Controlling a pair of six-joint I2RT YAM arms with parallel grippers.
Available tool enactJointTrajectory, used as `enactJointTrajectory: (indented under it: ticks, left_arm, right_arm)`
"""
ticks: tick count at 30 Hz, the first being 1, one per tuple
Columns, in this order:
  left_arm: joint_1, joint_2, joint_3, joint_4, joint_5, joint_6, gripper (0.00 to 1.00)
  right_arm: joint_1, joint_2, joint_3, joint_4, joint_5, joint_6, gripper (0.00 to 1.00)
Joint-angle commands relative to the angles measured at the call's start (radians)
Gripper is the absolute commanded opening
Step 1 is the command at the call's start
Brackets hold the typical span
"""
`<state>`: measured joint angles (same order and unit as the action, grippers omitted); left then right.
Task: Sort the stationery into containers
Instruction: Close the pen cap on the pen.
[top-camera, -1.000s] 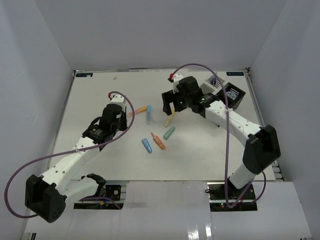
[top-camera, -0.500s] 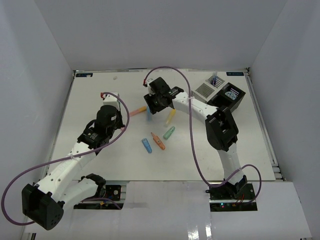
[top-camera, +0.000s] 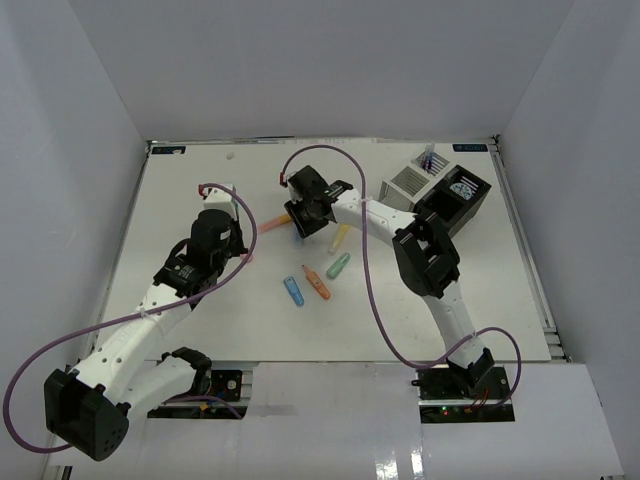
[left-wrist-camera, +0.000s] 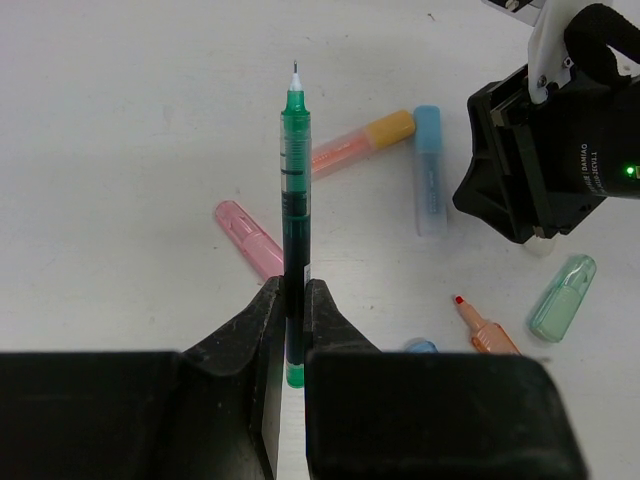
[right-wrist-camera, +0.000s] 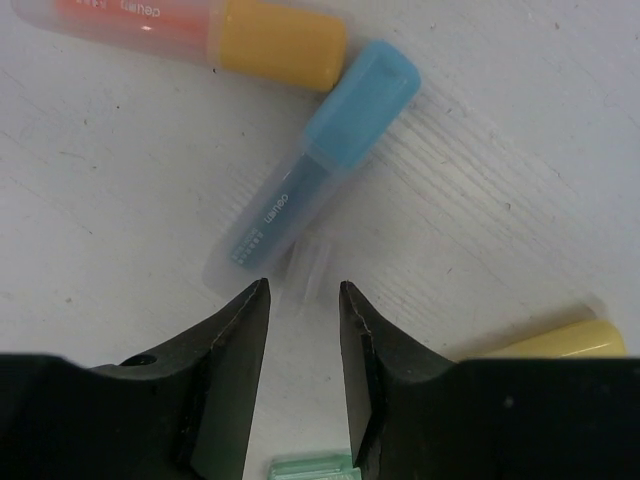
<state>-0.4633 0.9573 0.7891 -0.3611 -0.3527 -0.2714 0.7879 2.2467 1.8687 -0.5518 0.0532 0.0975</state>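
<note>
The left gripper (left-wrist-camera: 295, 300) pinches a green pen (left-wrist-camera: 294, 180) tight, left of centre on the table (top-camera: 520, 300). The right gripper (right-wrist-camera: 303, 295), fingers slightly apart, hovers at the end of a blue marker (right-wrist-camera: 320, 165) lying beside an orange marker (right-wrist-camera: 200, 30) near the centre. The white box (top-camera: 408, 181) and the black box (top-camera: 455, 197) stand at the far right corner.

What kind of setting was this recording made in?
Probably a lab robot cell: plain white panels enclose a white table, two arms are bolted at its edge, markers and organiser boxes laid out.
</note>
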Motion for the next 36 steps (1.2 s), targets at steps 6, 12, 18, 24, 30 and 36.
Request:
enactJointTrajectory:
  ticks: [6,12,18,24,30,36]
  left_arm:
    - [0.011,-0.025,0.004,0.016,0.012,-0.008,0.00]
    - [0.014,-0.023,0.004,0.014,0.020,-0.009,0.00]
    - [0.015,-0.025,0.004,0.014,0.020,-0.009,0.00]
    - [0.017,-0.023,0.002,0.014,0.020,-0.009,0.00]
    - [0.020,-0.023,0.002,0.016,0.020,-0.009,0.00]
    - [0.023,-0.022,0.001,0.014,0.020,-0.008,0.00]
  right_arm:
    - [0.008,0.051,0.075,0.003,0.016,0.019,0.38]
    - [0.014,0.068,0.066,0.001,0.027,0.024,0.38]
    - [0.020,0.088,0.066,0.001,0.040,0.027,0.37]
    - [0.027,0.100,0.067,-0.011,0.086,0.025,0.36]
    - [0.031,0.109,0.076,-0.033,0.109,0.021,0.36]
    - [0.037,0.125,0.106,-0.048,0.132,0.013,0.30]
